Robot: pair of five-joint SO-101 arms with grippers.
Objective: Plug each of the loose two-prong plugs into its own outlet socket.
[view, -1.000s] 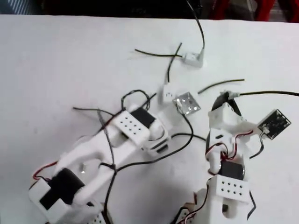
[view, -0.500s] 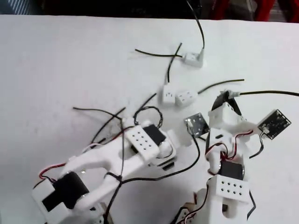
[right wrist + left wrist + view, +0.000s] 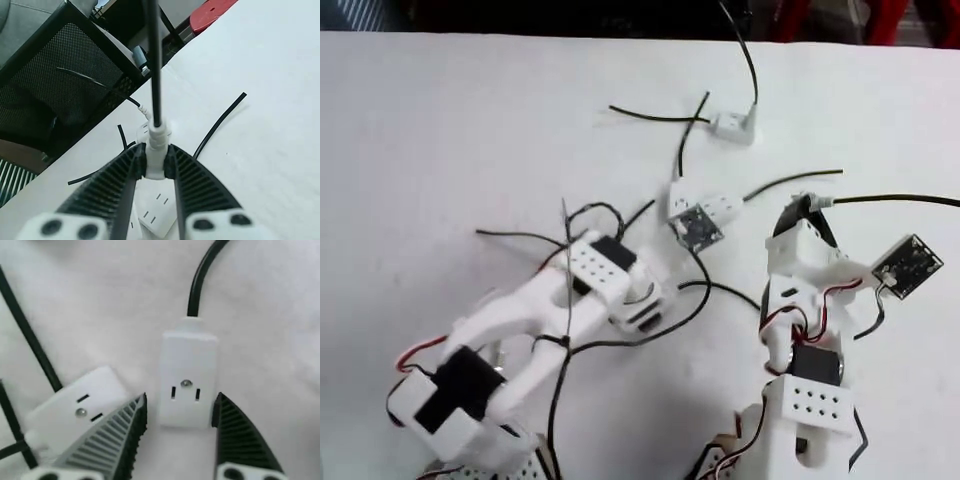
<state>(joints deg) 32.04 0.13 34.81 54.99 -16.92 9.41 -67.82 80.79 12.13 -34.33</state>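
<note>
Left gripper point(image 3: 181, 401) is coming forward again after a brief retreat, fingers apart and straddling one outlet socket point(image 3: 187, 365) on the tabletop point(image 3: 270, 315). Right gripper point(image 3: 155, 148) is staying put, fingers clamped on a two-prong plug point(image 3: 158, 132). The plug is not yet inserted, and the socket is probably being steadied for it.

white plastic rectangular outlet socket point(image 3: 189, 375) with black round cord point(image 3: 199, 282) on white table point(image 3: 270, 315). left gripper point(image 3: 180, 399): one grey ribbed finger point(image 3: 107, 440), one black ribbed. right gripper point(image 3: 155, 148): black ribbed fingers point(image 3: 115, 185), white plastic plug point(image 3: 155, 170).
</note>
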